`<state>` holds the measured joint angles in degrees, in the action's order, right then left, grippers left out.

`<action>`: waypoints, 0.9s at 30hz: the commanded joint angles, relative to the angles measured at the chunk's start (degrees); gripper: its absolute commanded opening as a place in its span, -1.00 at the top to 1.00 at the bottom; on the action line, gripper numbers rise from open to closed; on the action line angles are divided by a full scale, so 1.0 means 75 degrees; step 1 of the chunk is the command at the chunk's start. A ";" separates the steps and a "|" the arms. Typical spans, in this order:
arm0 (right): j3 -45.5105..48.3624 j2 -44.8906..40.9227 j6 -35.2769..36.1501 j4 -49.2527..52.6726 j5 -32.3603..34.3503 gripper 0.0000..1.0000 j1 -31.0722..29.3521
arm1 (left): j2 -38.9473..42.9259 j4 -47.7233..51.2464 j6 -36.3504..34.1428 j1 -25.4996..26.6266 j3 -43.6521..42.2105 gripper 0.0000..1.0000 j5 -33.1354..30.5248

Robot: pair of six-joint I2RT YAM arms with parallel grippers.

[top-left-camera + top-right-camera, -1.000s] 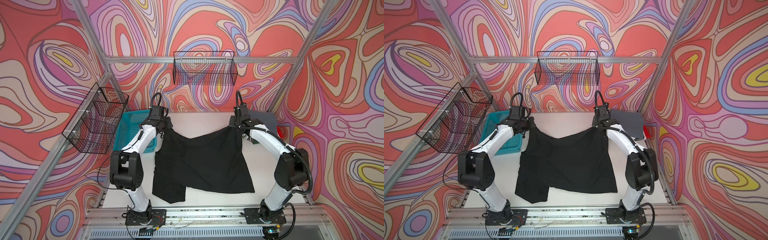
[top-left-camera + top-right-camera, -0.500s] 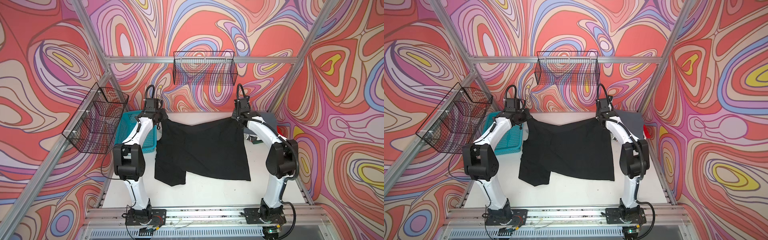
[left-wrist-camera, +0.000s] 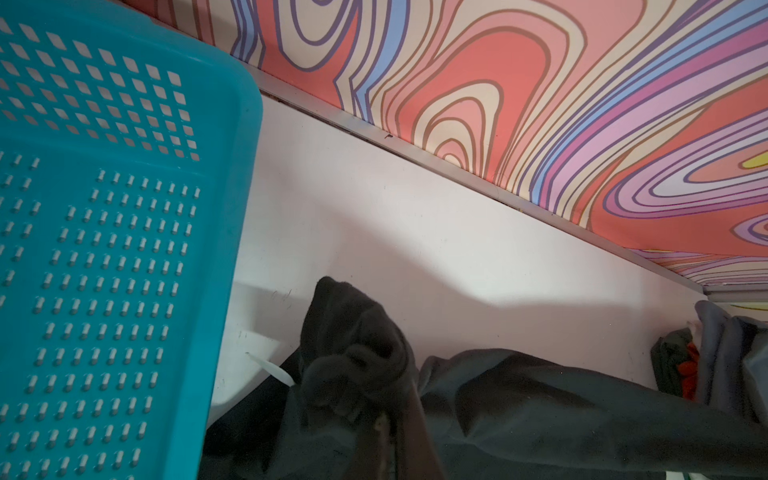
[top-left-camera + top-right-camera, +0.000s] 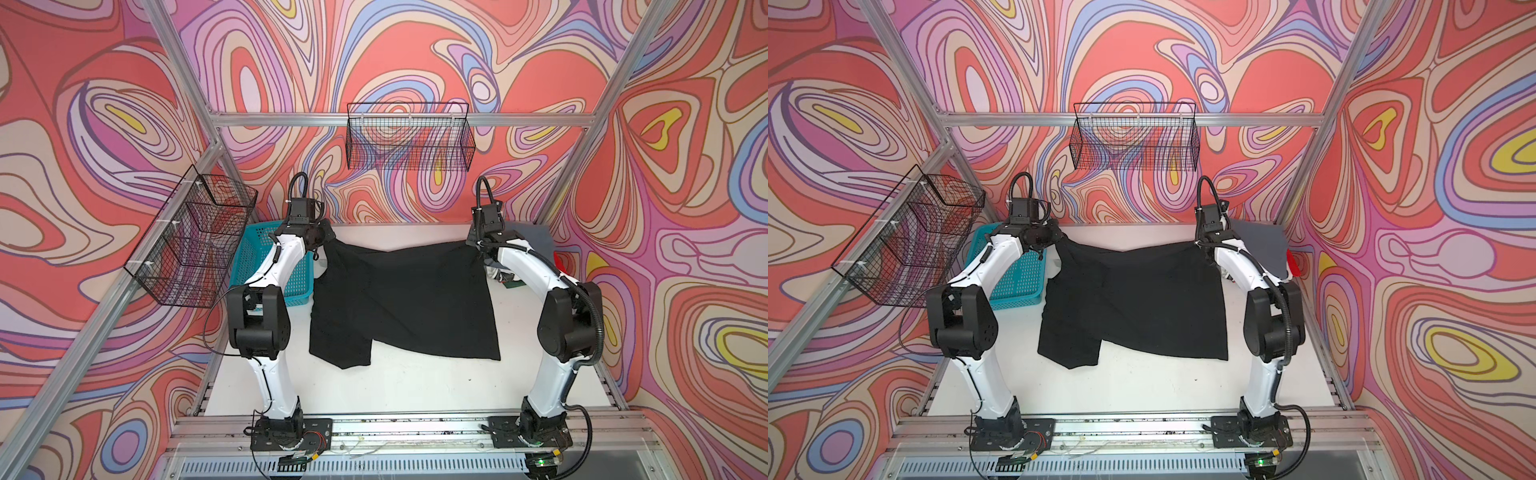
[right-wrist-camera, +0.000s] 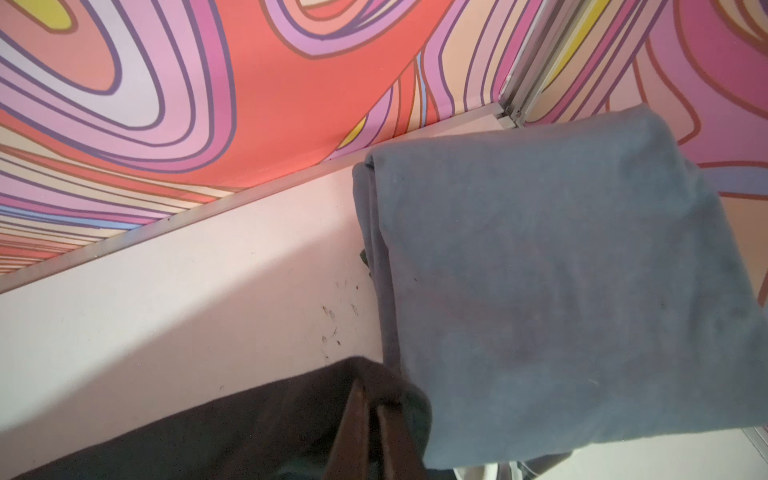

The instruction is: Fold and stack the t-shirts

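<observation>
White tabletop [image 4: 415, 395], swirly walls all round. Black t-shirt [image 4: 407, 303] hangs between both arms, far edge lifted at the back, near edge seemingly draped on the table. Left gripper [image 3: 388, 419] jaws are pressed together on a bunched corner; right gripper [image 5: 369, 401] pinches the opp. corner, just beside the folded grey t-shirt [image 5: 561, 291]. Imo the step is spreading it flat: I'd hold both corners level, cloth taut, and lower evenly, away from the turquoise basket [image 4: 253, 249].

black t-shirt [image 4: 407, 299], turquoise basket [image 4: 253, 249]
</observation>
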<state>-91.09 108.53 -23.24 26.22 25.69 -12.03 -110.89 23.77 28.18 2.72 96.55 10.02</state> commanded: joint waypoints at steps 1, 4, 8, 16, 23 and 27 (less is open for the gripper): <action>0.0420 -0.0427 -0.0185 -0.0166 -0.0049 1.00 0.0028 | -0.0091 0.0010 -0.0014 -0.0023 -0.0126 1.00 0.0078; 0.0998 -0.0685 -0.0331 -0.0360 -0.0202 1.00 0.0032 | -0.0044 -0.0004 -0.0073 -0.0023 -0.0257 1.00 0.0015; 0.1772 -0.0971 -0.0610 -0.0622 -0.0319 1.00 0.0034 | -0.0039 -0.0021 -0.0102 -0.0043 -0.0403 1.00 -0.0035; 0.3114 -0.1666 -0.1243 -0.1226 -0.0412 1.00 0.0028 | -0.0067 0.0067 -0.0052 -0.0122 -0.0615 1.00 -0.0026; 0.4133 -0.1905 -0.1915 -0.1844 -0.0788 1.00 0.0024 | -0.0038 0.0030 -0.0034 -0.0197 -0.0819 1.00 -0.0055; 0.4520 -0.2012 -0.2080 -0.2004 -0.0856 1.00 0.0034 | -0.0039 0.0018 -0.0032 -0.0199 -0.0842 1.00 -0.0037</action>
<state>-58.61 95.50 -36.18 13.69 19.81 -12.03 -111.11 23.88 28.12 1.65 90.63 10.09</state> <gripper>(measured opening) 0.049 0.048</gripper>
